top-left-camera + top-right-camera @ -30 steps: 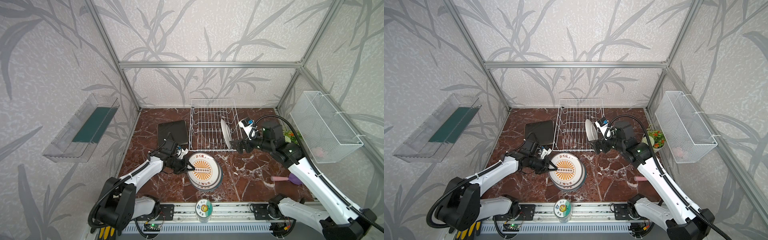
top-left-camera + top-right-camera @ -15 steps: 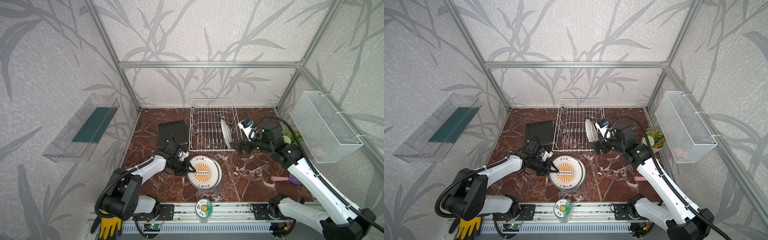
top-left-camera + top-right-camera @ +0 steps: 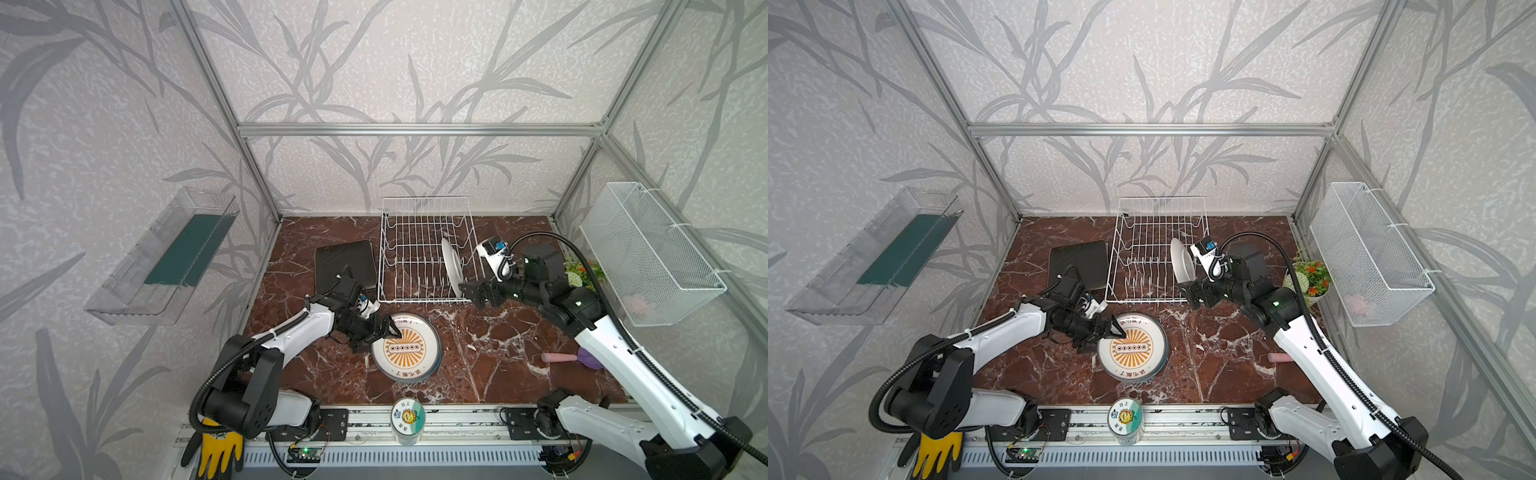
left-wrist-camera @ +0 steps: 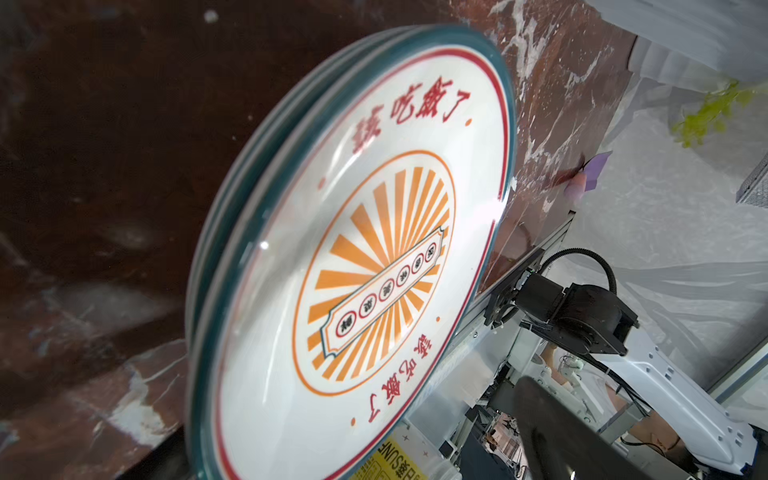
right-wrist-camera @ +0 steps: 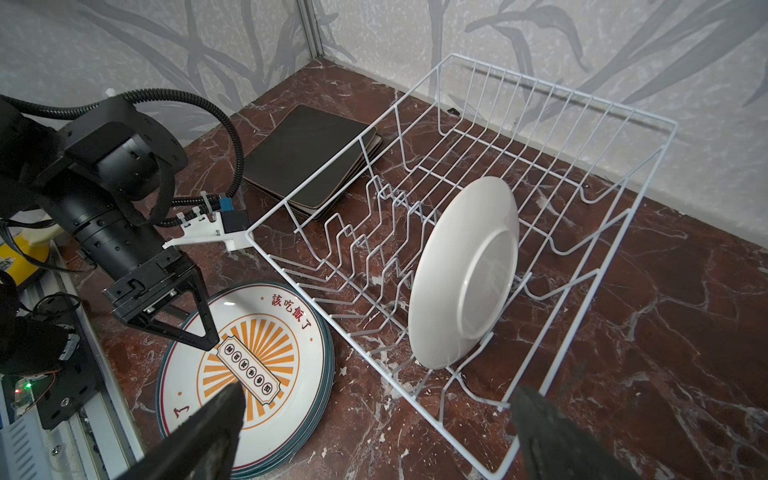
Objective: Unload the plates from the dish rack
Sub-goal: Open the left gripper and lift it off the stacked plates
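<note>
1. The dish rack (image 3: 424, 249) sits on the table (image 3: 498, 353), and one white plate (image 3: 451, 266) stands on edge in its right-hand slots.
2. Right jaws are spread wide just off the rack's front right corner, clear of that plate.
3. Left jaws are spread too, over the rim of the sunburst plate stack (image 3: 407, 353) lying flat in front of the rack.
4. Black square plates (image 3: 345, 266) are stacked beside the rack's left side.

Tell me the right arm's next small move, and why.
Probably ease the right gripper forward so its open jaws straddle the rim of the white plate, the only one standing in the dish rack. The gripper sits just outside the rack's near corner, facing the plate's back. The left gripper is open over the stacked sunburst plates, holding nothing.
</note>
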